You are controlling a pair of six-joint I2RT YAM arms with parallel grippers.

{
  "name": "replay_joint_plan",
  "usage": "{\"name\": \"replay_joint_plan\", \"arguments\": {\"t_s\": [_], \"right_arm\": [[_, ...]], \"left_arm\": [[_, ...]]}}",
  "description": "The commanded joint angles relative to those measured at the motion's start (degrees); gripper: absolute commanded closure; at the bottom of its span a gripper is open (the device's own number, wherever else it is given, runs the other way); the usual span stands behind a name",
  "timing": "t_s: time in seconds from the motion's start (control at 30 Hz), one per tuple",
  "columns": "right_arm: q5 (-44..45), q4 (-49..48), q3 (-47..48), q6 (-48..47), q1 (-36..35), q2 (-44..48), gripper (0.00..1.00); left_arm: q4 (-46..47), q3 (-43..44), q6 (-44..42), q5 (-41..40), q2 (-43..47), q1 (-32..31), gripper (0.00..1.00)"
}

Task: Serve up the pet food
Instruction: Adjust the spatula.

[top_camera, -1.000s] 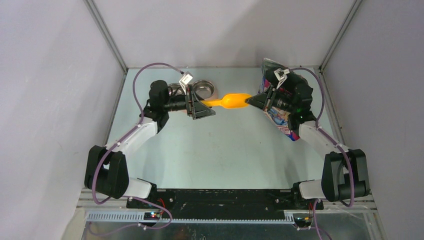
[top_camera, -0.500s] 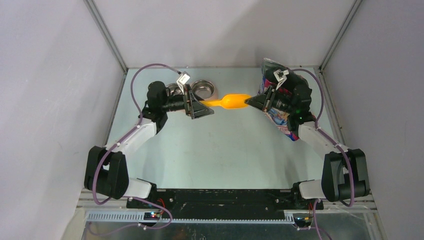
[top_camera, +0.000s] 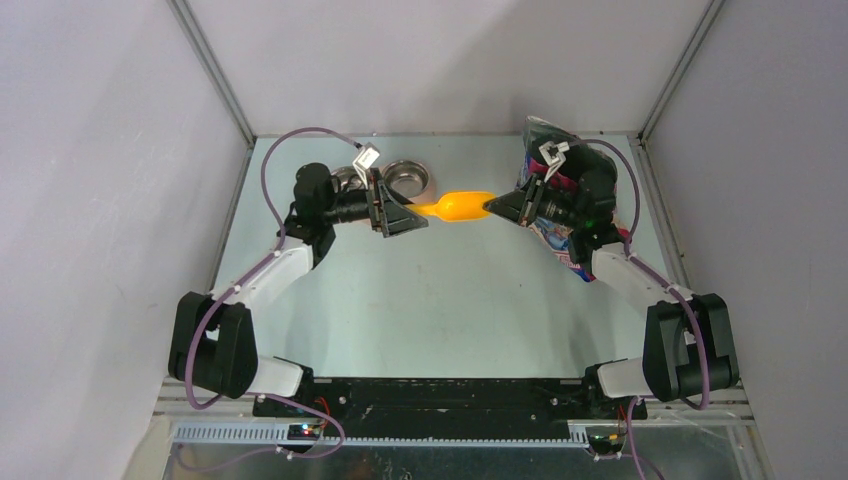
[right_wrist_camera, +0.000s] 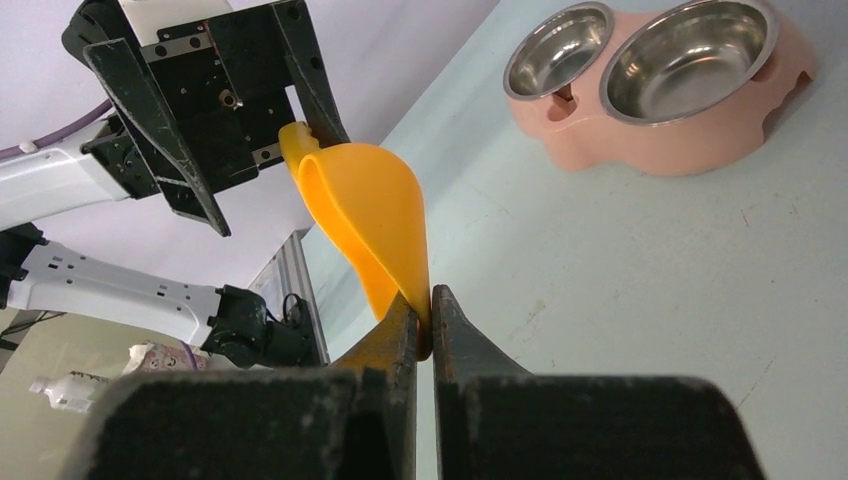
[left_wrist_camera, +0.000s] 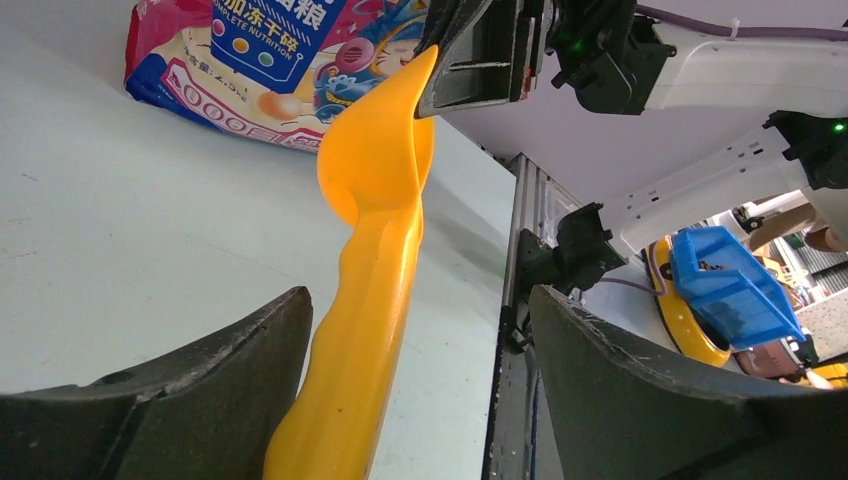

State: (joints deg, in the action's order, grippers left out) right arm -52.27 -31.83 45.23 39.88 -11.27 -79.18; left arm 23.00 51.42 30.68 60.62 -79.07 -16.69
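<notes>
**Pet food:** The glossy printed bag (left_wrist_camera: 260,50), in blue, pink and white with cartoon figures, rests on the table (top_camera: 450,300) near the far right corner. The right arm partly covers it. Its skin is smooth and creased. The pellets themselves cannot be seen in any view.

**Scoop:** The yellow plastic scoop (top_camera: 460,206) is smooth and slightly translucent, with a rounded teardrop bowl narrowing into a wavy, flattened handle. It is held clear of the table surface, between the two arms and toward the far edge, with its handle pointing to the left arm.

**Right pincer:** The right gripper (right_wrist_camera: 430,300) is pinched tight on the thin front rim of the scoop bowl. Its dark, rough-faced fingers are nearly together, with only the plastic wall between them.

**Left pincer:** The left gripper (left_wrist_camera: 415,300) stands wide, one matte black finger on each side of the scoop handle. The handle passes close along one finger, but contact cannot be confirmed.

**Feeder:** The pink moulded feeder (right_wrist_camera: 690,140) has rounded corners and carries two shiny round steel bowls side by side. It sits at the far edge, left of centre, behind the left gripper.
</notes>
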Motion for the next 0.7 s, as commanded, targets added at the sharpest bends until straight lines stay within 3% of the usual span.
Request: {"name": "replay_joint_plan", "arguments": {"t_s": [0.0,0.3,0.5,0.67], "right_arm": [[1.28,-1.51,0.12,-0.79,0.01,-0.09,1.0],[1.55,-1.56,0.12,-0.85,0.06,-0.28,1.0],[1.56,-1.67,0.12,-0.93,0.27,-0.36,1.0],[1.56,-1.76,0.12,-0.86,0.37,-0.35,1.0]], "left_arm": [[2.68,-0.18,0.76,0.1,1.82,0.08,0.19],[2.06,-0.2,0.14,0.0,1.52,0.08,0.34],[1.47,0.03,-0.32,0.04,1.3,-0.05,0.55],[0.42,0.21,-1.25,-0.3,1.31,-0.2,0.67]]}}
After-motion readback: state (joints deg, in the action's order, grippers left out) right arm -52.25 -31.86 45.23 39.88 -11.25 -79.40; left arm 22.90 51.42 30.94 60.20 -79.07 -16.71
